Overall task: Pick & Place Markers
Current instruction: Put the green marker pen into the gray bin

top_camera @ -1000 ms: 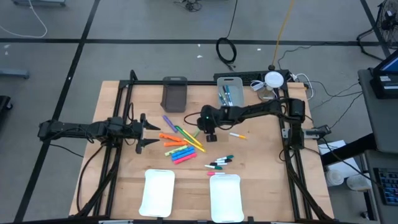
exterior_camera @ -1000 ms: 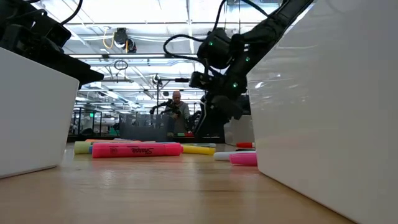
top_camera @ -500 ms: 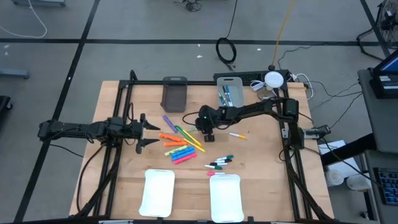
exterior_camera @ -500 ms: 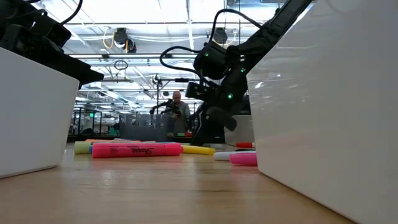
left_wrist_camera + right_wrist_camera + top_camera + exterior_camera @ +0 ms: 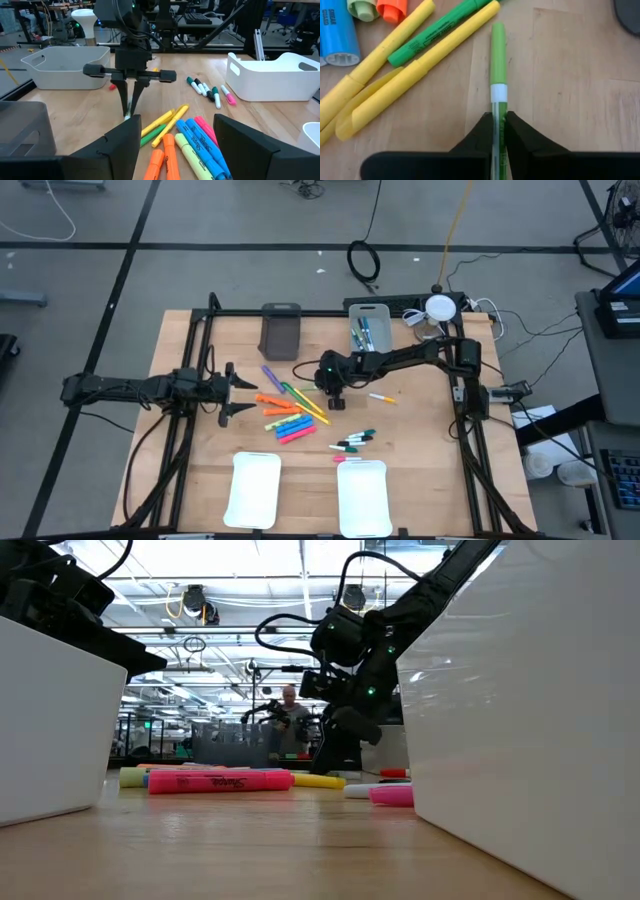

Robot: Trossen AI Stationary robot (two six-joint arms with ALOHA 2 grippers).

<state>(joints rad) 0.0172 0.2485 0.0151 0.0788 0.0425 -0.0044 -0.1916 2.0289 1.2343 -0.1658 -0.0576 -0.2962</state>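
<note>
From left to right across the table: the left gripper (image 5: pixel 236 394) waited at the left side, just beside the marker pile, its fingers spread wide and holding nothing. It had not moved over the last second.

Next came the pile of markers (image 5: pixel 285 412) on the bare wood at the table's middle: chunky purple, orange, yellow, green, blue and pink ones lying close together, some touching. None of them had shifted.

At the pile's right edge was the right gripper (image 5: pixel 335 397). A second earlier it hung a little higher and farther right; it had since come down and slid slightly toward the pile. In the right wrist view its fingers (image 5: pixel 479 137) were closed narrowly on a thin green pen (image 5: pixel 498 70), which lay flat on the wood just beside two yellow markers (image 5: pixel 420 70).

Farther right, one thin pen with an orange cap (image 5: pixel 381 396) lay alone, and a small group of thin pens (image 5: pixel 354 443) lay nearer the front. More pens rested in the back tray (image 5: pixel 368 310).
</note>
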